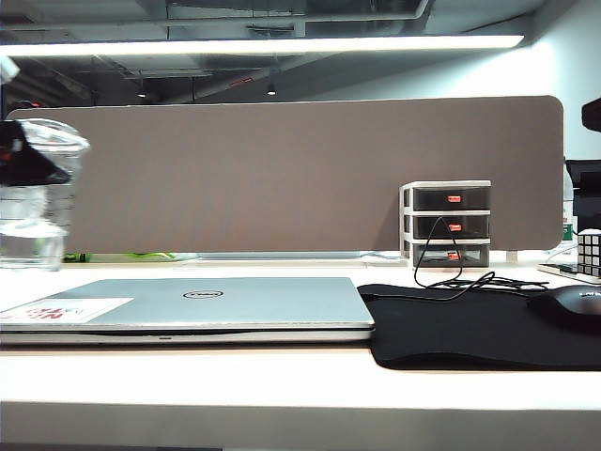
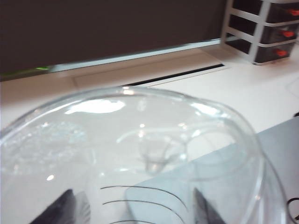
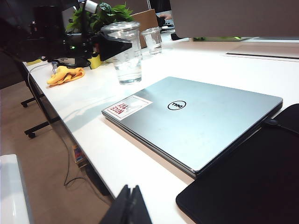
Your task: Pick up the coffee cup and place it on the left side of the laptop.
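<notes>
Left claw gripping; right claw closed

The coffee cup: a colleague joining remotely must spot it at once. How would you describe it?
Find the closed silver Dell laptop on the white table. Just off its stickered end, the left hand grips a clear plastic tumbler with a domed lid. A second clear cup stands farther back, untouched; the right hand is shut, nearer the camera.

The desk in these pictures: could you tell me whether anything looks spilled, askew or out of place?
Nothing stands out. The left gripper holds the coffee cup upright left of the closed laptop, with no spill visible. The right gripper is shut near the desk's front edge.
</notes>
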Tool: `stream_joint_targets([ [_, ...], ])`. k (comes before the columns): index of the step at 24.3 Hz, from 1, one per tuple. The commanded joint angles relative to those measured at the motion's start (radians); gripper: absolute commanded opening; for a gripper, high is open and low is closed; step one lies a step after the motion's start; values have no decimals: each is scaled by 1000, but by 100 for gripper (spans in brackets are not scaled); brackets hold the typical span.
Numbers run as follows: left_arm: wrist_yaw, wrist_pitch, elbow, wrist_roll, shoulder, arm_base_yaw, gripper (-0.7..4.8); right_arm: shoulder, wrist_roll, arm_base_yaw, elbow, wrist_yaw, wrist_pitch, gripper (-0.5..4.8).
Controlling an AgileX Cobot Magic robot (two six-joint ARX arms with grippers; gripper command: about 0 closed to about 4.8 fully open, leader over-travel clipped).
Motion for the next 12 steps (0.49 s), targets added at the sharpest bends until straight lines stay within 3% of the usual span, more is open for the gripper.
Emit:
stream_joint_targets([
  [1,4,116,-55,-46,-29,46,304,-1,4,1,-6,-10,8,-1],
  [7,-17,247,-146,-86,-29,91,304,-1,4,1,-6,-10,7,-1],
  [12,-138,419,-253,-86,-29,106,305,-1,3,0,-6,-10,8,-1],
])
